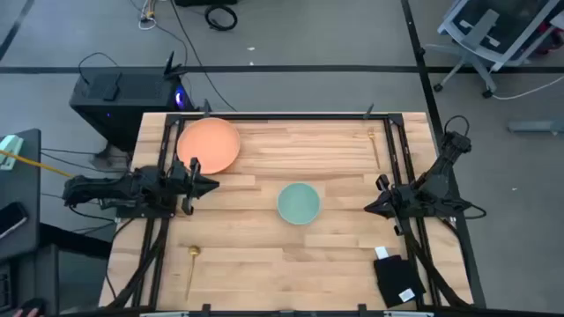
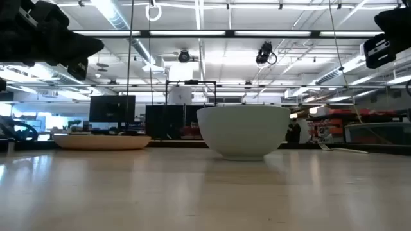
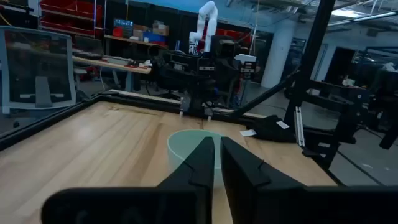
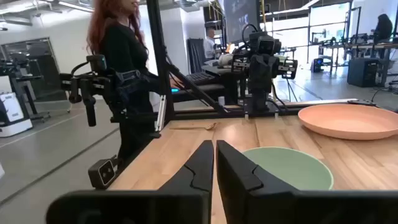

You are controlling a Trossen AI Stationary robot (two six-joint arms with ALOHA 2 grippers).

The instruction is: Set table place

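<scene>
The salmon-orange plate [image 1: 208, 145] lies flat at the far left of the wooden table [image 1: 264, 264]. The pale teal bowl [image 1: 299, 202] stands upright at mid-table, and also shows in the low view [image 2: 243, 131]. The gold spoon [image 1: 190, 264] lies near the front left. The gold fork [image 1: 373, 143] lies at the far right. My left gripper [image 1: 210, 184] hovers shut above the table, left of the bowl and just in front of the plate. My right gripper [image 1: 370, 208] hovers shut to the right of the bowl. Both are empty.
A black pouch with a white tag [image 1: 397, 280] lies at the front right corner. Black rails [image 1: 264, 115] edge the table. A person [image 4: 124, 81] stands beyond the table's left side. Bare wood lies between bowl and front edge.
</scene>
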